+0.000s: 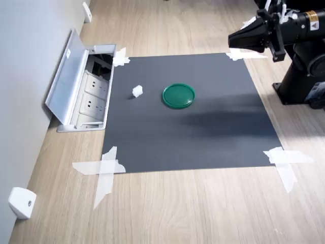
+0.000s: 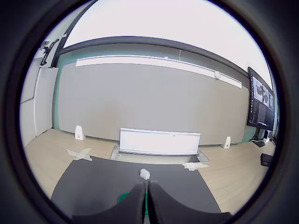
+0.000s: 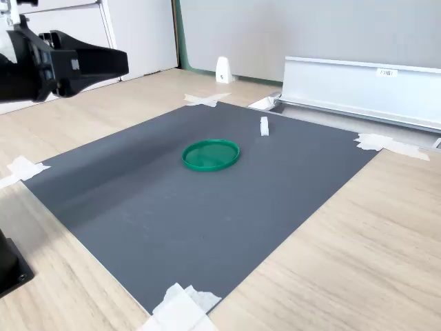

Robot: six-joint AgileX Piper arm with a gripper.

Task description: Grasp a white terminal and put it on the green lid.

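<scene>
The white terminal (image 1: 137,91) is a tiny white block lying on the dark grey mat (image 1: 193,137), a short way from the green lid (image 1: 179,95) on the first exterior view's left. The lid is a flat round green disc with nothing on it. In the second exterior view the terminal (image 3: 264,126) stands beyond the lid (image 3: 211,154). My gripper (image 1: 231,40) hangs high above the mat's far right corner, fingers together and empty, well apart from both. The wrist view shows the shut fingertips (image 2: 142,196), the terminal (image 2: 145,174) past them and a sliver of the lid (image 2: 122,197).
An open desk socket box with a raised metal flap (image 1: 76,81) borders the mat on the first exterior view's left. White tape strips (image 1: 104,170) hold the mat's corners. A white wedge piece (image 1: 20,202) sits by the wall. The arm's black base (image 1: 304,81) stands at the right.
</scene>
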